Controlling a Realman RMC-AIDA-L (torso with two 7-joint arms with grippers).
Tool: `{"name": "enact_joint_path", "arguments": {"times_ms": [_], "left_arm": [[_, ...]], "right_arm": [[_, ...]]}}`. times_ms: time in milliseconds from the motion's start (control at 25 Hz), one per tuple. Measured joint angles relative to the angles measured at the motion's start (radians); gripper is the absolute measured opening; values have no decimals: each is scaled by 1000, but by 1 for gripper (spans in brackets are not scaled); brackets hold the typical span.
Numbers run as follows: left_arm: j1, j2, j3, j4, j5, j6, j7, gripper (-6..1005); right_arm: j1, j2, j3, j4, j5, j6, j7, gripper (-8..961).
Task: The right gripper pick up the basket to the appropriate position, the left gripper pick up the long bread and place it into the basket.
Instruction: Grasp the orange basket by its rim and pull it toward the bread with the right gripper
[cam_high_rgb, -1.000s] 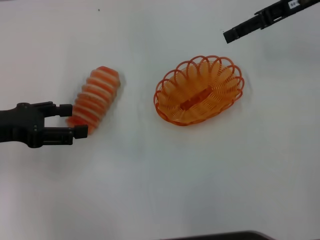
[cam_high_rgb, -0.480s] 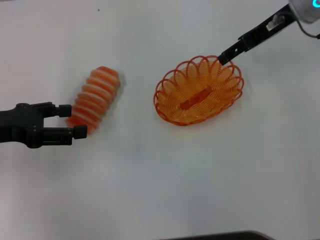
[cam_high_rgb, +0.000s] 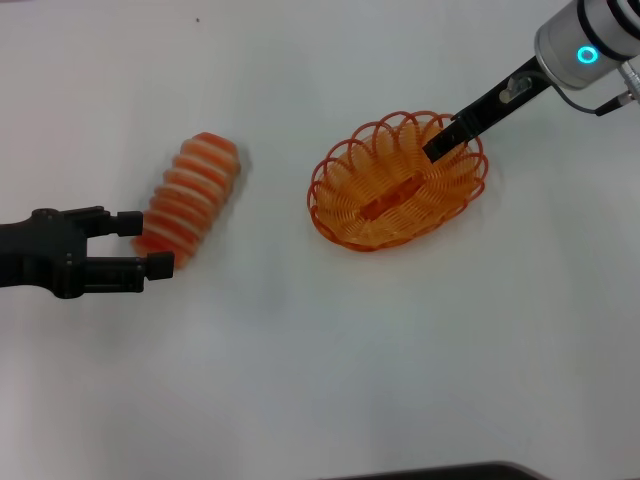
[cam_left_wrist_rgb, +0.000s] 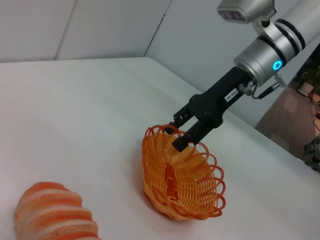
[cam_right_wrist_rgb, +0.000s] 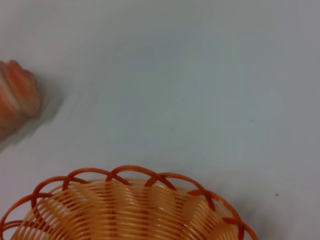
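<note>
Basket work has barely begun: my right gripper (cam_high_rgb: 440, 143) has its tips at the far scalloped rim of the basket (cam_high_rgb: 385, 195), one finger inside the loops and one outside as the left wrist view shows it, fingers apart and not yet pinched on the wire. The basket sits flat on the white table (cam_high_rgb: 400, 350), so I judge the pick-up is not made and the move to a better spot is all still to do.

My left gripper (cam_high_rgb: 140, 243) waits above the table with its two fingers spread, the near end of the long bread (cam_high_rgb: 190, 195) just ahead of the fingertips, between them or nearly so; I cannot tell whether either finger touches the loaf. The bread lies on the table, not lifted, angled away from that gripper. So the bread grasp, the carry and the drop into the basket all remain.

Around me there is little else: bare tabletop between the loaf and the basket, which lies well off to the far side of the loaf from my left gripper. Nothing blocks either reach. The one thing in the way, as I judge it, is my own right arm over the basket when the bread comes across.
</note>
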Motion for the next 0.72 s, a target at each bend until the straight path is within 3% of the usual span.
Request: {"name": "enact_joint_path", "arguments": {"times_ms": [80, 320, 520, 720], "left_arm": [[0, 0, 0, 0, 0, 1, 0, 905], [0, 1, 0, -3, 1, 0, 0, 905], [0, 1, 0, 0, 1, 0, 0, 904], [0, 0, 0, 1, 1, 1, 0, 904]], "right_arm": [[-4, 1, 0, 5, 3, 8, -1, 848], [-10, 2, 0, 9, 7, 5, -6, 629], [-12, 3, 6, 9, 7, 2, -6, 379], [-22, -2, 10, 9, 32, -1, -8, 233]]}}
